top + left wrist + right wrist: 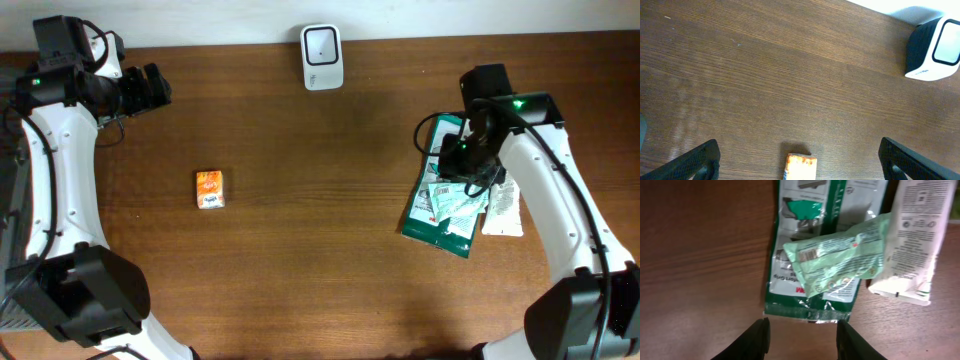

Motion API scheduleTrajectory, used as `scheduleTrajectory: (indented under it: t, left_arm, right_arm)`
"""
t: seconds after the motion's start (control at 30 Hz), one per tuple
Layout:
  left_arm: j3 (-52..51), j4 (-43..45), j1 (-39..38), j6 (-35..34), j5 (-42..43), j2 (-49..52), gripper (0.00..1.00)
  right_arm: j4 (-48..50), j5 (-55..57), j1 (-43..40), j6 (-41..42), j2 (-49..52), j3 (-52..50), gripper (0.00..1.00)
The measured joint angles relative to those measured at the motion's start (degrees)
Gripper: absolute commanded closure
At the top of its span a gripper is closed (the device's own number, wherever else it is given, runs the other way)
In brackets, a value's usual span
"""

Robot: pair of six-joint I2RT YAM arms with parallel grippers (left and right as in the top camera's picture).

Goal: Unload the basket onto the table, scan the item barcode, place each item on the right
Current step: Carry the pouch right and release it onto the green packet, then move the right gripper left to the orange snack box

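Overhead view puts my right gripper (466, 160) directly above the dark green packet (428, 228), so that arm is by far the nearer one. My left gripper (150, 88) hangs well apart from it, spread wide and empty, and a small orange box (210, 189) on the table (320, 250) shows between its fingers on its own camera.

On the right wrist camera the two fingers stand partly apart with only bare wood between them, so the tool is released and grasping nothing. The dark green packet lies just ahead of the fingertips. Its near short edge is almost in line with the gap, and its long axis runs straight away from the tool.

A light green packet (840, 255) lies slantwise on top of it, print side up with what looks like a small barcode. A white packet (915, 235) sits off beyond the right-hand finger. The scanner (322, 57) is well away from this gripper, off towards the other arm.

My guess is that the next move turns on reaching forward onto the top packet and closing across its narrow width.
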Motion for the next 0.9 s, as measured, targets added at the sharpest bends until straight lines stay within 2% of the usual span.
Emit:
scheduleTrajectory:
  t: [0.63,0.9]
  left_arm:
    - [0.0,0.0,0.0,0.0,0.0,0.0,0.01]
    - [0.0,0.0,0.0,0.0,0.0,0.0,0.01]
  right_arm:
    - [1.31,-4.52,2.21,0.02,0.0,0.11,0.59]
    - [-0.13,-5.55,3.93,-0.61,0.0,5.92,0.59]
